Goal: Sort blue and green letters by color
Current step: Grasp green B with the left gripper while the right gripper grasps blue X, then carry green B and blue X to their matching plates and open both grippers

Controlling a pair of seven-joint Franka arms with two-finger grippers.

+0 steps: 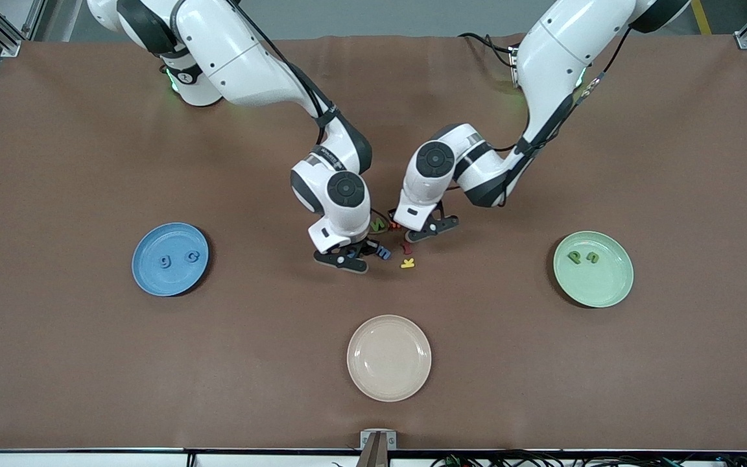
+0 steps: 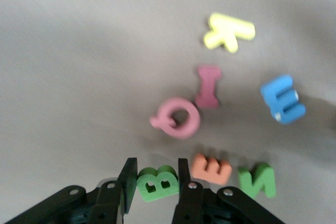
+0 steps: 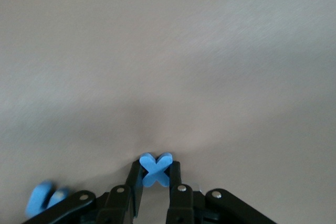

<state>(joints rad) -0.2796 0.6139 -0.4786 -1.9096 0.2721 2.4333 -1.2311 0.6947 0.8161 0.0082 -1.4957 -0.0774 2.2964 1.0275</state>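
My left gripper [image 2: 156, 169] is low over the letter pile at mid-table, its fingers closed against both sides of the green B [image 2: 157, 183]. My right gripper [image 3: 156, 167] is shut on the blue x [image 3: 156, 170], just above the cloth beside the pile [image 1: 347, 256]. The blue E [image 1: 383, 251] and the green N [image 1: 379, 225] lie in the pile. The blue plate [image 1: 153, 279] holds the blue g [image 1: 165, 261] and G [image 1: 192, 257]. The green plate [image 1: 597, 288] holds the green P [image 1: 574, 257] and u [image 1: 592, 258].
A yellow K [image 1: 407, 263], a red I [image 1: 404, 247], a pink Q [image 2: 178, 119] and an orange E [image 2: 211, 168] lie in the pile between the grippers. A beige plate [image 1: 388, 383] sits nearest the front camera. The two grippers are close together.
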